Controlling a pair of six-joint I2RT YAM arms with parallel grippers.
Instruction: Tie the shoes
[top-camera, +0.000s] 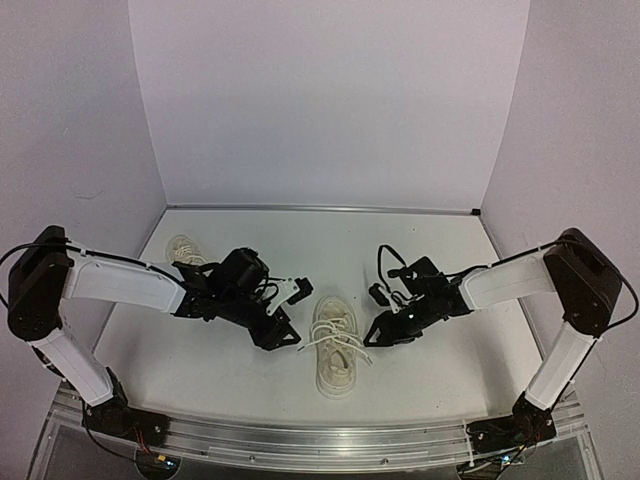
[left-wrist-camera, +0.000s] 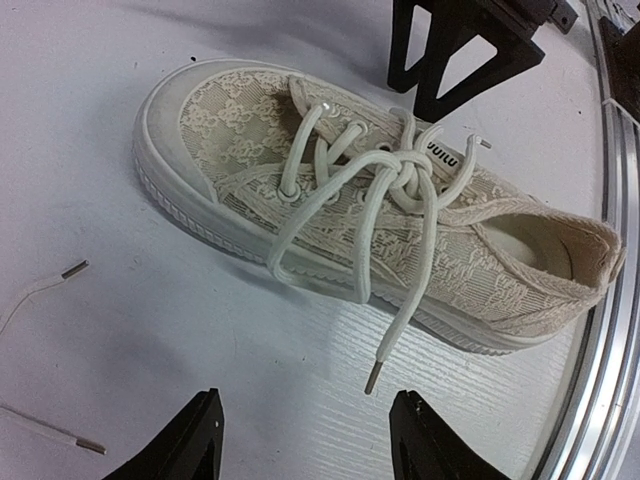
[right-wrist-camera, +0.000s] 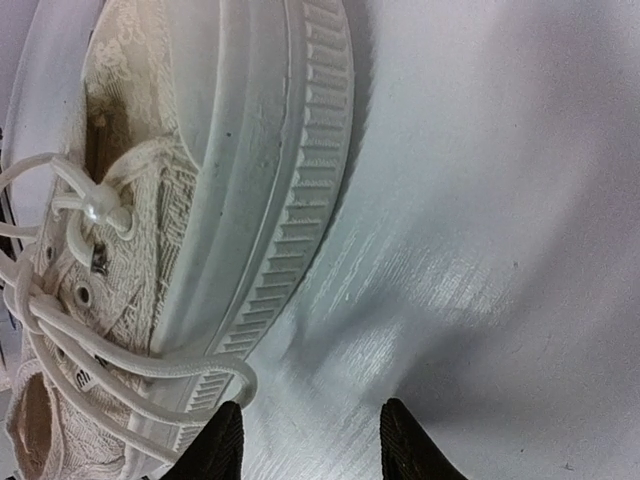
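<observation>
One cream lace-patterned shoe (top-camera: 333, 375) lies mid-table between both grippers, its toe pointing away from the arm bases. In the left wrist view this shoe (left-wrist-camera: 240, 130) has its white laces in a knot (left-wrist-camera: 405, 175) with loops hanging over the side. One lace end (left-wrist-camera: 372, 378) rests on the table just ahead of my left gripper (left-wrist-camera: 305, 428), which is open and empty. My right gripper (right-wrist-camera: 310, 440) is open beside the shoe's ribbed sole (right-wrist-camera: 270, 180), and a lace loop (right-wrist-camera: 225, 372) lies next to its left finger. The other shoe (top-camera: 183, 248) sits back left, partly hidden by the left arm.
Two loose lace tips (left-wrist-camera: 75, 268) lie on the table left of the shoe in the left wrist view. An aluminium rail (top-camera: 320, 440) runs along the near table edge. White walls enclose the back and both sides.
</observation>
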